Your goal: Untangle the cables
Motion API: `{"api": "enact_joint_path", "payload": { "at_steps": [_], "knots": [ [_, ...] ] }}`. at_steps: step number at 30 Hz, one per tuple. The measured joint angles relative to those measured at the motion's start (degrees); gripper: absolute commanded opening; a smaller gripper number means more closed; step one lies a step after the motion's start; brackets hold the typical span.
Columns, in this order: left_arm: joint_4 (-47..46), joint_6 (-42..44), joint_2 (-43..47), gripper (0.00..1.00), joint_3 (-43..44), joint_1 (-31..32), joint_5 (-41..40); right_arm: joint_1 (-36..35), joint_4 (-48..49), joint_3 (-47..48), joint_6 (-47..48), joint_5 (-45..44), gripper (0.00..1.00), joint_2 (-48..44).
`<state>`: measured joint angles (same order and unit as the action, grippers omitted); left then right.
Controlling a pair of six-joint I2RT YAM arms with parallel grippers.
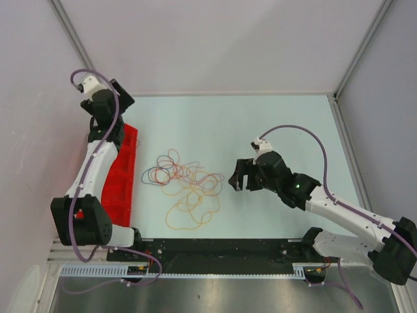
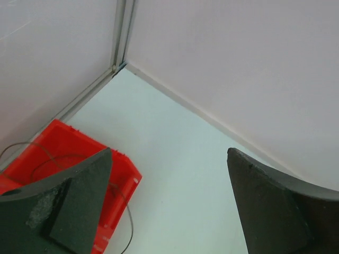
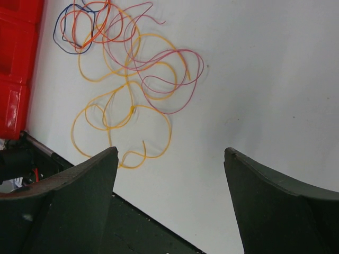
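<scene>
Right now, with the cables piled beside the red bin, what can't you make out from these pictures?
- Which strand crosses over which among the cables: top view, too thin and small.
- Their far loops: right wrist view, cut off by the top edge.
- The red bin's inside: left wrist view, behind a finger of the left gripper; top view, under the left arm.

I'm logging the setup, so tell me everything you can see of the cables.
The cables are thin, flexible wires in orange-yellow, red, pink and dark blue, lying flat on the table in one loose heap of overlapping loops. Blue and red loops sit nearest the red bin; the largest orange loops lie towards the table's near edge. Nothing grips them: the open right gripper hangs beside the heap.
</scene>
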<state>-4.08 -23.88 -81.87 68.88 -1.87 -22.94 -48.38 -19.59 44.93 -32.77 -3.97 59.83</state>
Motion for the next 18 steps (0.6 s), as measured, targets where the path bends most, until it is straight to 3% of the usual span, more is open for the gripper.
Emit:
{"api": "enact_joint_path", "payload": {
  "at_steps": [8, 13, 18],
  "knots": [
    [9.5, 2.0, 11.3, 0.89, -12.7, -0.3, 5.6, 0.5, -2.7, 0.4, 3.0, -4.7, 0.86, 2.2],
    [14.0, 3.9, 10.3, 0.90, -14.8, 1.1, 7.6, 1.1, -3.5, 0.3, 4.4, -5.7, 0.86, 4.7],
    [16.3, 3.0, 3.8, 0.87, -14.0, 3.2, 8.3, 3.7, -2.2, -1.1, 5.9, -4.5, 0.86, 6.6]
  ]
}}
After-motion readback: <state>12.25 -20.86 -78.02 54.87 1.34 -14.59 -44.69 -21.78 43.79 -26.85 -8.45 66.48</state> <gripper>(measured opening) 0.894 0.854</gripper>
